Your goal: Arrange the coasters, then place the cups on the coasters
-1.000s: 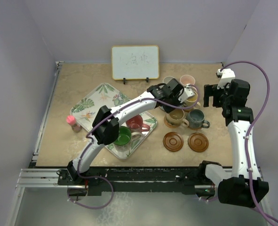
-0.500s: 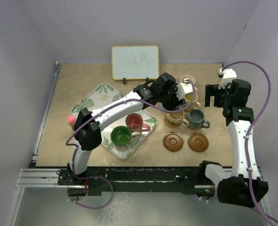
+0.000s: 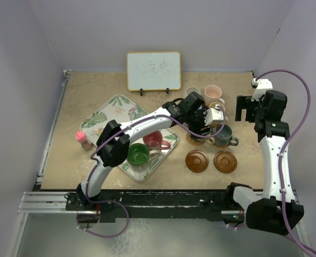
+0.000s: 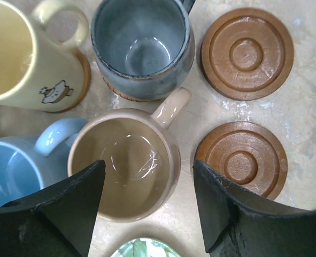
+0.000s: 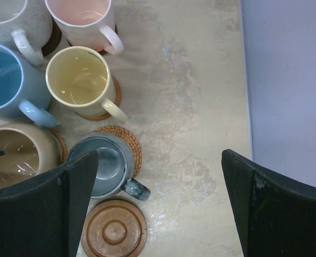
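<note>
My left gripper [image 4: 148, 170] hangs open just above the tan cup [image 4: 124, 163], touching nothing. Around it stand the dark grey-blue cup [image 4: 141, 45], the yellow cup [image 4: 18, 56] and the light blue cup [image 4: 10, 174], each on a coaster. Two wooden coasters [image 4: 247, 52] [image 4: 241, 159] lie bare beside them. The off-white cup [image 3: 191, 92] and the pink cup [image 3: 213, 92] stand behind the group. A red cup [image 3: 154, 140] and a green cup [image 3: 138, 155] sit on the tray. My right gripper [image 5: 160, 160] is open and empty, right of the cups.
The leaf-patterned tray [image 3: 107, 115] lies left of the cups. A small whiteboard [image 3: 153, 70] stands at the back, and a pink-capped bottle [image 3: 84, 140] sits left of the tray. The right wall [image 5: 286, 80] is close to my right gripper.
The left gripper's jaws have spread wider and its wrist has shifted toward the near side, over the tan cup. The right arm has barely moved.
</note>
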`<state>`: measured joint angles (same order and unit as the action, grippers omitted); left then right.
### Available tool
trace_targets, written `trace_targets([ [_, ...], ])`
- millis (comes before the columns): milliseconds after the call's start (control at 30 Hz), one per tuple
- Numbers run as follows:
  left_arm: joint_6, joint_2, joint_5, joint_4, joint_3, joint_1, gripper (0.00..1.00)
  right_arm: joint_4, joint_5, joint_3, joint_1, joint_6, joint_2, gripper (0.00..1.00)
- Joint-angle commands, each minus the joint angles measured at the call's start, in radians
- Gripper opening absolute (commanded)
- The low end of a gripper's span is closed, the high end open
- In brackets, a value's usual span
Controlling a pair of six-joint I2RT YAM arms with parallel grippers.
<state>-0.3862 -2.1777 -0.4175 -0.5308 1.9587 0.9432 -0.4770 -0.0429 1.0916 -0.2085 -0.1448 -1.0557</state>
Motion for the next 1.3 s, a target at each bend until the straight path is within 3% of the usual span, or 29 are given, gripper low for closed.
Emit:
trace_targets([
  [0, -0.052, -0.046, -0.039, -0.007, 0.078, 0.004, 0.62, 0.011, -0.001, 0.019, -0.005, 0.01, 0.014, 0.99],
  [267, -0.06, -0.094, -0.084, -0.063, 0.118, 0.005, 0.42, 0.009, -0.009, 0.02, -0.006, 0.01, 0.016, 0.99],
  [767, -0.057, -0.123, -0.142, -0.158, 0.126, 0.003, 0.24, 0.005, -0.026, 0.02, -0.008, 0.008, 0.012, 0.98],
  [1267, -0.071, -0.189, -0.188, -0.306, 0.239, -0.016, 0.06, 0.005, -0.034, 0.018, -0.007, 0.007, 0.014, 0.98],
])
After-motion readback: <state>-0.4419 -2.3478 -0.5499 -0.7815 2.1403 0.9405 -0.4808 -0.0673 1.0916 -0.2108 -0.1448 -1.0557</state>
